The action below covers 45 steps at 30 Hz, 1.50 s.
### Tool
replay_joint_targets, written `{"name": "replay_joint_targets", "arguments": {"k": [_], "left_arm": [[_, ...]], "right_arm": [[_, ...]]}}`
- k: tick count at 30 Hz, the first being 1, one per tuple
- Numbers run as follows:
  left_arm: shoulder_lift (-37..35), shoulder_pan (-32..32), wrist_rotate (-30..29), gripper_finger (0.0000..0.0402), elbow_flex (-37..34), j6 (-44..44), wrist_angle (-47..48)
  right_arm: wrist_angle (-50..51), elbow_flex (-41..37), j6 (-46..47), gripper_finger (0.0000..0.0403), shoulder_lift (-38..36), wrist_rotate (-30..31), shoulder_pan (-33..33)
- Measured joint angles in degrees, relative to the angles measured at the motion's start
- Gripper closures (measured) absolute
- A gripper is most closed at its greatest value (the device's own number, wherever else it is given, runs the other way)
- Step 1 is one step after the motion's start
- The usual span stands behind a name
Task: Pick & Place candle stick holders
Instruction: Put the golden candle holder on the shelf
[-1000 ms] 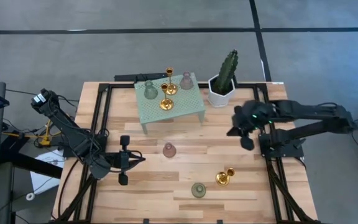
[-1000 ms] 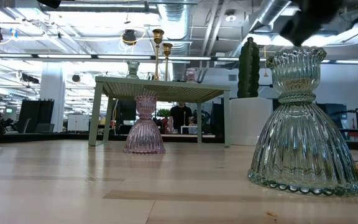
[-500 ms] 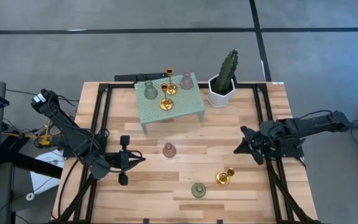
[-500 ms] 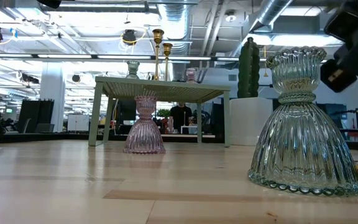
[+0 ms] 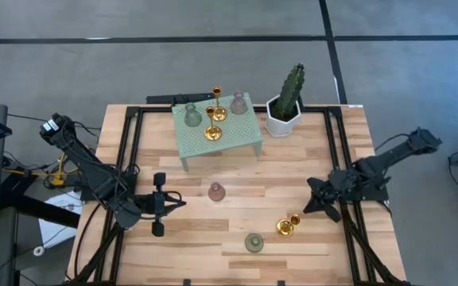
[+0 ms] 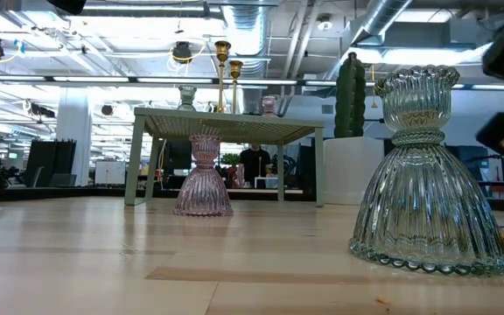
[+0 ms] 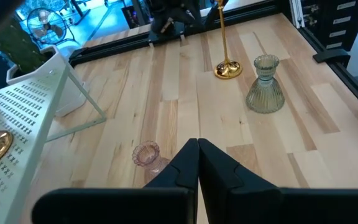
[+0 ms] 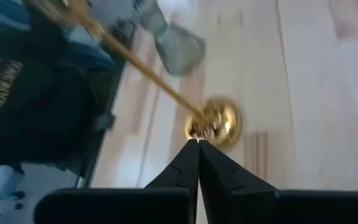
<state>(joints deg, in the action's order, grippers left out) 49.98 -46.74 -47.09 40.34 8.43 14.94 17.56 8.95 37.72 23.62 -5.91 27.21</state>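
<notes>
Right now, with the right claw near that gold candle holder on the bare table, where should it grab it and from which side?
Grip the gold candle holder by its thin stem above the round base, coming from the right claw's side. It stands upright; the stem is the narrow part, the base too flat and wide.

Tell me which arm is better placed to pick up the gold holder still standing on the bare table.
The right arm, likely. Its gripper sits just beside the gold holder, jaws shut for now. The left gripper waits farther away, past the pink holder.
</notes>
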Motion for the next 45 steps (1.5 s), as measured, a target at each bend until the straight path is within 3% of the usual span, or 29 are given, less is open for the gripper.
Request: {"name": "replay_joint_targets", "arguments": {"k": [8,13,17,27,39,45], "left_arm": [[0.00,0.00,0.02,0.0394,0.02,0.02,-0.50],[0.00,0.00,0.00,0.0394,0.04,0.02,-0.94],[0.00,-0.01,0.00,0.0394,0.04,0.02,-1.08],[0.00,-0.01,0.01,0.0394,0.04,0.02,-1.36],[0.00,-0.01,0.00,0.0394,0.04,1.52,-1.98],[0.00,0.00,0.00,0.0394,0.04,1.53,-2.29]], "right_arm": [[-6.59,-0.35,1.23,0.0402,0.09,12.16,15.18],[-9.85,-0.28,-0.83,0.0403,2.93,24.34,25.20],[-9.92,-0.29,-1.42,0.0403,6.99,32.43,29.54],[-12.98,-0.35,10.61,0.0390,16.43,34.57,28.32],[-31.92,-0.33,2.68,0.0227,31.23,34.53,24.01],[-39.40,-0.31,2.68,0.0185,37.07,34.50,21.58]]}}
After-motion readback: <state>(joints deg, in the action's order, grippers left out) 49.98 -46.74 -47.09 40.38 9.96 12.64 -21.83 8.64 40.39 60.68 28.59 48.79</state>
